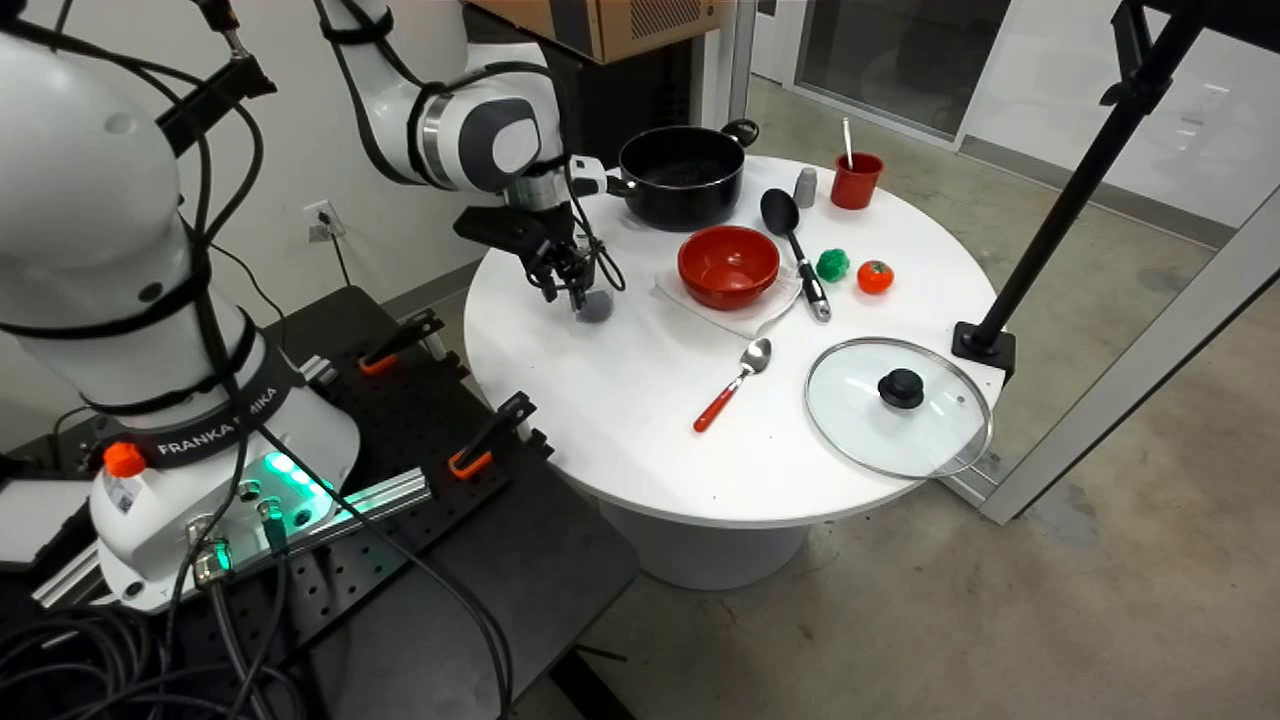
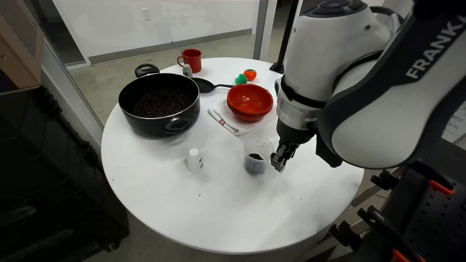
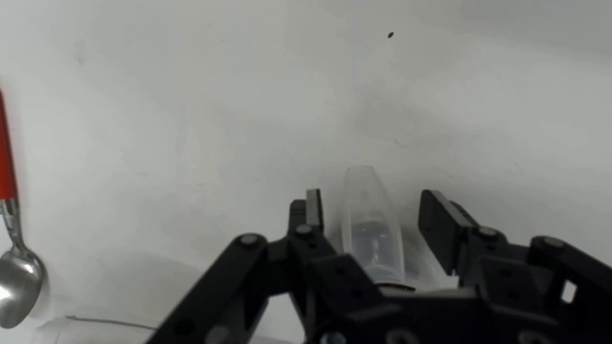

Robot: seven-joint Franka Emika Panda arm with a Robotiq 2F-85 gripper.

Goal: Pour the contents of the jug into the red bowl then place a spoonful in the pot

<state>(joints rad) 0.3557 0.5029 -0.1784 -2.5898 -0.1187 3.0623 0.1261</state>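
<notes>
White robot arm (image 2: 375, 134), lettered “FRANK…”, is looming right in an exterior view. Half-spread black gripper (image 3: 373, 210) is straddling but not gripping the translucent jug's handle (image 3: 367, 224); glossy red bowl (image 2: 250, 101) is sitting upper centre, black pot (image 2: 151, 125) upper left.

Red bowl (image 2: 250, 100): glossy red inside and out.
Cloth (image 1: 712, 311) under the bowl: white.
Pot (image 2: 143, 126) near the bowl: black, thin silvery rim; filling (image 2: 162, 103) dark brown.
Jug (image 2: 260, 147) near the bowl: clear, grey graduation marks; contents (image 2: 255, 156) black.
Large spoon (image 1: 780, 212) beside the bowl: black, handle partly silvery.
Small spoon (image 1: 729, 390) near the bowl: silver, red handle.
Tomato (image 1: 875, 278) near the bowl: orange-red.
Lid (image 1: 860, 402) apart from the bowl: clear, silvery rim, black knob.
</notes>
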